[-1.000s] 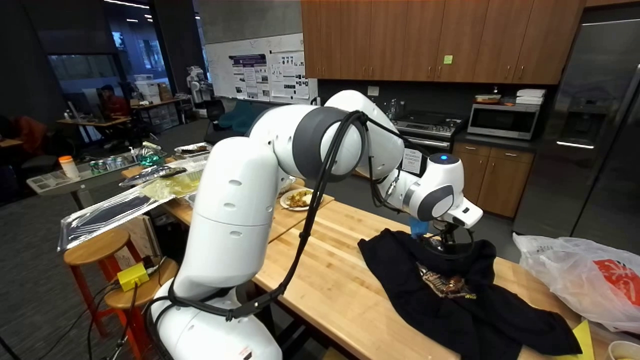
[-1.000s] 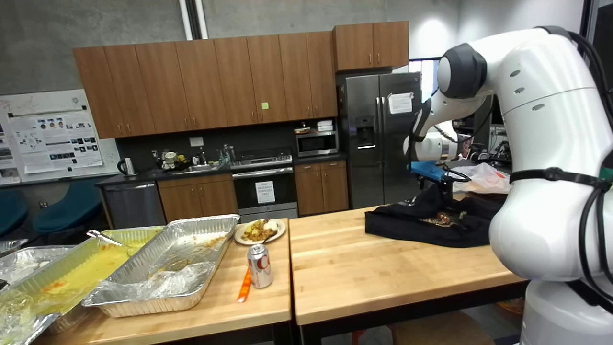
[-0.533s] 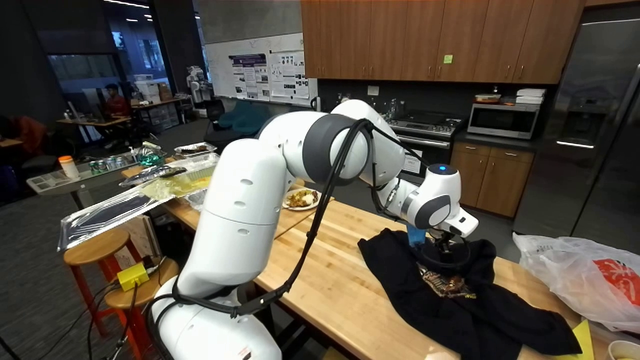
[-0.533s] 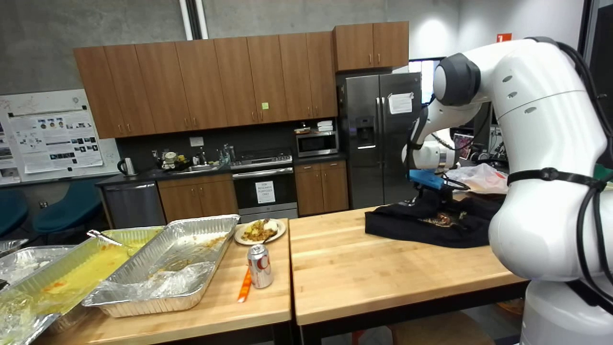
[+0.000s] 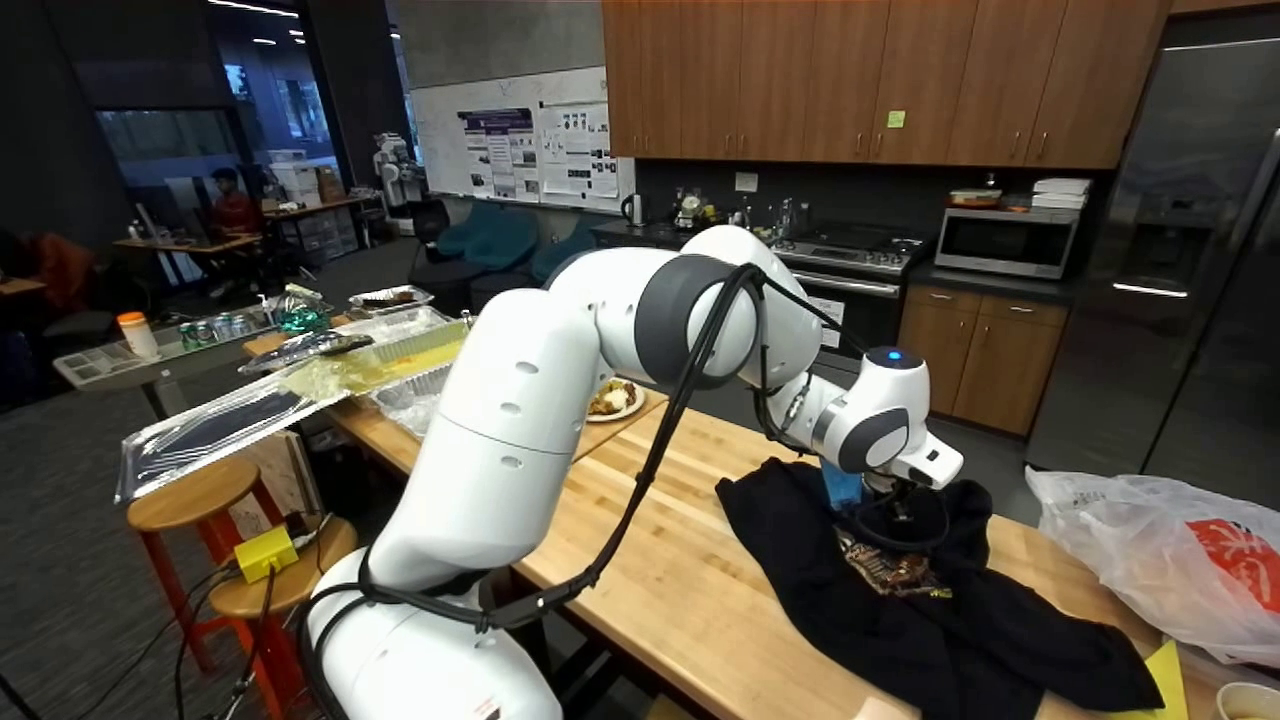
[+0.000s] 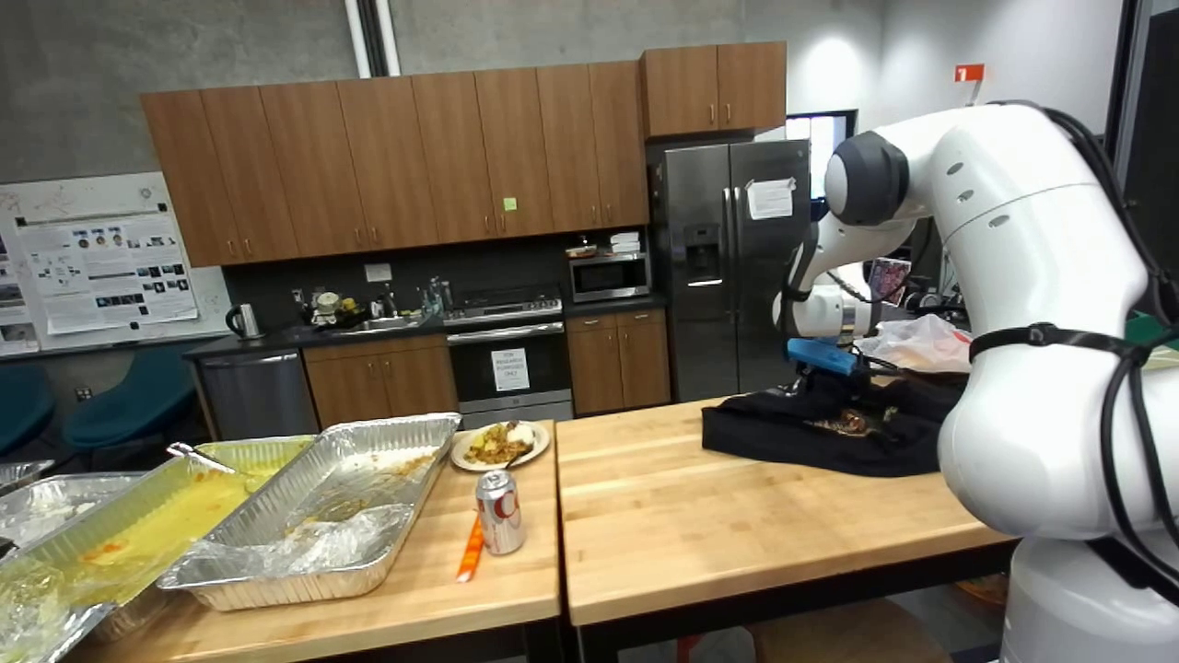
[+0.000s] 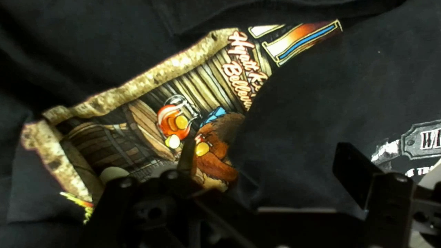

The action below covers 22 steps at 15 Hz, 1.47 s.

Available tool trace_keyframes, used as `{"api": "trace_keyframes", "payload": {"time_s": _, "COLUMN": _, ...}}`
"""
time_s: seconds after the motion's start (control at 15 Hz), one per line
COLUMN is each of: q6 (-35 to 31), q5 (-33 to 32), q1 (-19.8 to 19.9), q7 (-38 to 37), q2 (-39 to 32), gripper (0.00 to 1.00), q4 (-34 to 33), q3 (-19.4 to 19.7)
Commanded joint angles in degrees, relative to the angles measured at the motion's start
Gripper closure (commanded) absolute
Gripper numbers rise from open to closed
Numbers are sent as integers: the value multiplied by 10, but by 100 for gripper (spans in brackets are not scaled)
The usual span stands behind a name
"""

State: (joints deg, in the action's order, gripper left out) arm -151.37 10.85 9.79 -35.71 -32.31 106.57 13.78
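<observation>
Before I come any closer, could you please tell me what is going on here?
A robot arm has its gripper open over a rumpled black garment with a colourful print, which lies on a wooden table. The fingers stand apart, apparently gripping nothing; whether they touch the garment is hard to tell. A plastic bag is nearby.

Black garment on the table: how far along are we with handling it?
Done, it seems: the gripper is positioned over the black garment, which lies rumpled on the wooden table. In hand: the jaws stand apart, no grip visible; in the wrist view a cloth flap shows between them, partly covering the printed picture. Left: probably closing on the garment, then any straightening, since it is unevenly spread.
</observation>
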Motion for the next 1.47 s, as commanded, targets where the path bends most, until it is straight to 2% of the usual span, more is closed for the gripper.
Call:
{"api": "trace_keyframes", "payload": {"time_s": 0.0, "q6": 19, "q5": 15, "q1": 11, "q7": 25, "q2": -26, "gripper": 26, "q4": -39, "q3": -8}}
{"api": "trace_keyframes", "payload": {"time_s": 0.13, "q6": 31, "q5": 28, "q1": 19, "q7": 36, "q2": -30, "gripper": 38, "q4": -47, "q3": -16}}
{"api": "trace_keyframes", "payload": {"time_s": 0.6, "q6": 69, "q5": 58, "q1": 31, "q7": 39, "q2": -49, "gripper": 95, "q4": -84, "q3": -20}}
{"api": "trace_keyframes", "payload": {"time_s": 0.67, "q6": 73, "q5": 60, "q1": 34, "q7": 40, "q2": -51, "gripper": 100, "q4": -89, "q3": -21}}
{"api": "trace_keyframes", "payload": {"time_s": 1.07, "q6": 84, "q5": 67, "q1": 28, "q7": 40, "q2": -20, "gripper": 99, "q4": -98, "q3": -24}}
{"api": "trace_keyframes", "payload": {"time_s": 1.4, "q6": 82, "q5": 77, "q1": 21, "q7": 14, "q2": -14, "gripper": 99, "q4": -146, "q3": -28}}
